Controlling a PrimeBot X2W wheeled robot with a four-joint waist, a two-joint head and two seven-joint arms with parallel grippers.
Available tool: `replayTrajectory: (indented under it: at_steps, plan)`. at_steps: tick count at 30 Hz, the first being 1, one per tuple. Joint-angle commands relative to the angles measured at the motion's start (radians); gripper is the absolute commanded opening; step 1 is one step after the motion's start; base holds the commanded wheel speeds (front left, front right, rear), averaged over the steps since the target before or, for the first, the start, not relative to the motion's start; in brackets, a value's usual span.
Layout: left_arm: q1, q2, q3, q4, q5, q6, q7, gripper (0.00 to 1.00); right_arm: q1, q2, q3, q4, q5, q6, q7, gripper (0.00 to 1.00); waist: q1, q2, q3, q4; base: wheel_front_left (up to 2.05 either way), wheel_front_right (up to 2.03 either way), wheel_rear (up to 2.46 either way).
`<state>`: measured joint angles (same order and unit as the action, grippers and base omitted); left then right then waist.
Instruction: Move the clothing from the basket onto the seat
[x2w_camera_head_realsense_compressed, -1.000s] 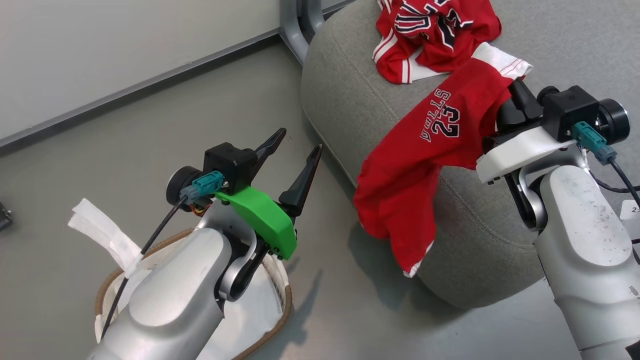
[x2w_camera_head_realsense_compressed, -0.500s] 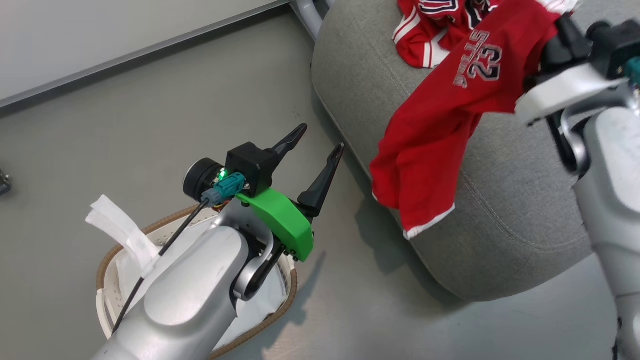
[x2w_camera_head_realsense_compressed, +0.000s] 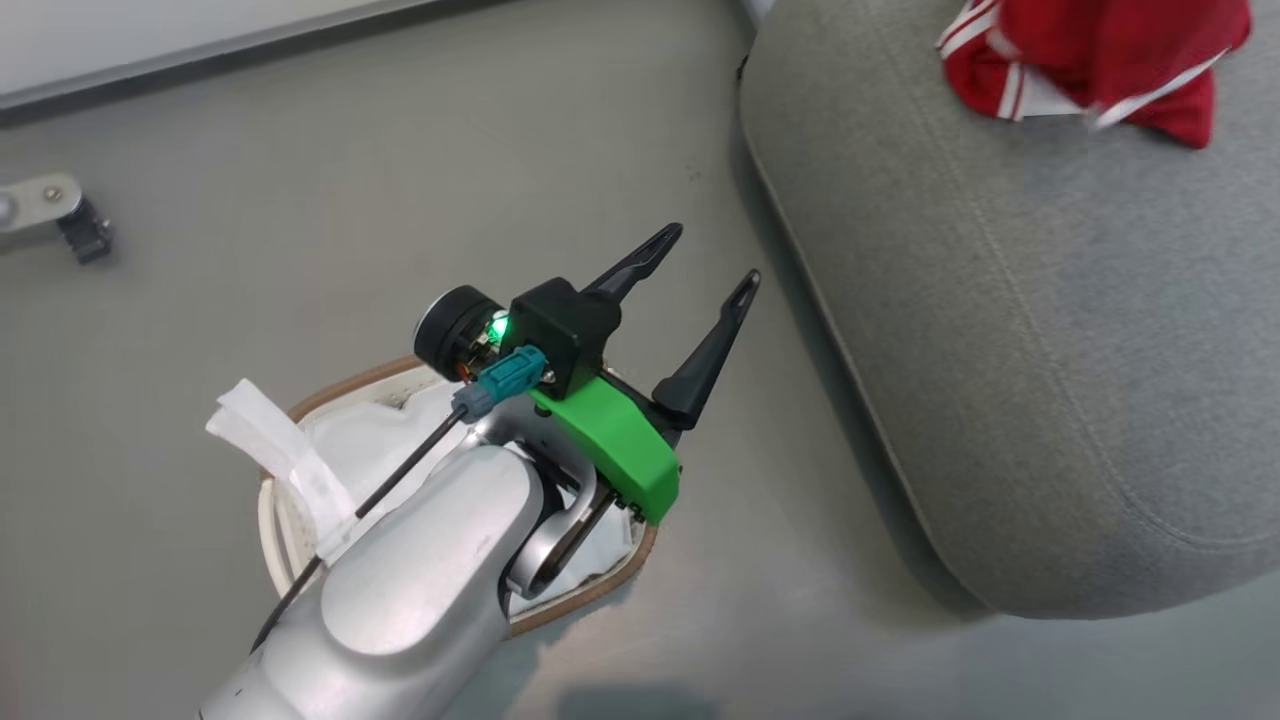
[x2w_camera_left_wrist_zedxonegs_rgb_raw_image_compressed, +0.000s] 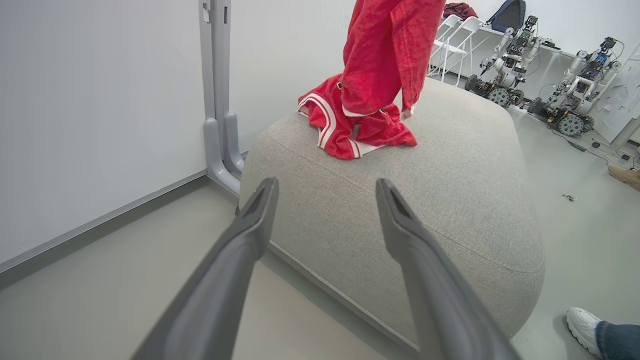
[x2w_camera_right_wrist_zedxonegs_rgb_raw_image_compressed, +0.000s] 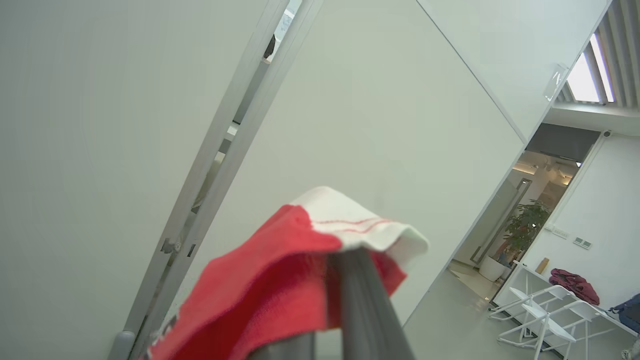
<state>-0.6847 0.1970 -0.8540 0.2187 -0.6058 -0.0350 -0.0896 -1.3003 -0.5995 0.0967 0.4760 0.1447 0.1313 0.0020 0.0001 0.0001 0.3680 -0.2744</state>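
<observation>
Right claw (x2w_camera_right_wrist_zedxonegs_rgb_raw_image_compressed: 342, 260) was clamped on the red garment (x2w_camera_left_wrist_zedxonegs_rgb_raw_image_compressed: 380, 60) dangling over the grey seat (x2w_camera_left_wrist_zedxonegs_rgb_raw_image_compressed: 400, 210) beside the jersey (x2w_camera_left_wrist_zedxonegs_rgb_raw_image_compressed: 340, 132), best lowered before release, while left claw (x2w_camera_head_realsense_compressed: 713, 255) gaped apart by the basket (x2w_camera_head_realsense_compressed: 330, 385)

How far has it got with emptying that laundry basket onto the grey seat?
Nearly finished. Done: one red jersey lies on the seat. In hand: the right tool is shut on the second red garment, hanging over that jersey. The left tool is open and empty over the basket, whose visible part shows white lining, no red. Left: lower and release the garment.
</observation>
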Motion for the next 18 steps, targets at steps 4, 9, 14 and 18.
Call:
replayTrajectory:
  at_steps: [4, 9, 14, 18]
  plan:
    - [-0.034, -0.007, -0.015, -0.035, 0.026, -0.002, 0.002, 1.0, -0.092, -0.087, -0.062, 0.01, 0.013, -0.001, 0.056, 0.0, -0.0001, -0.0001, 0.093, 0.103, 0.0, 0.0, 0.0]
    - [-0.052, -0.01, -0.027, -0.062, 0.037, -0.002, 0.005, 1.0, -0.126, -0.157, -0.117, 0.06, -0.002, -0.001, 0.085, 0.0, -0.0001, -0.0001, 0.15, 0.147, 0.0, 0.0, 0.0]
    - [-0.073, -0.004, -0.037, -0.074, 0.051, 0.0, 0.015, 1.0, -0.085, -0.159, -0.192, 0.155, -0.007, -0.001, 0.072, 0.0, -0.0001, -0.0001, 0.207, 0.171, 0.0, 0.0, 0.0]
    - [-0.09, 0.0, -0.046, -0.083, 0.065, -0.003, 0.022, 1.0, -0.025, -0.126, -0.262, 0.239, -0.027, -0.001, 0.046, 0.0, -0.0001, -0.0001, 0.242, 0.181, 0.0, 0.0, 0.0]
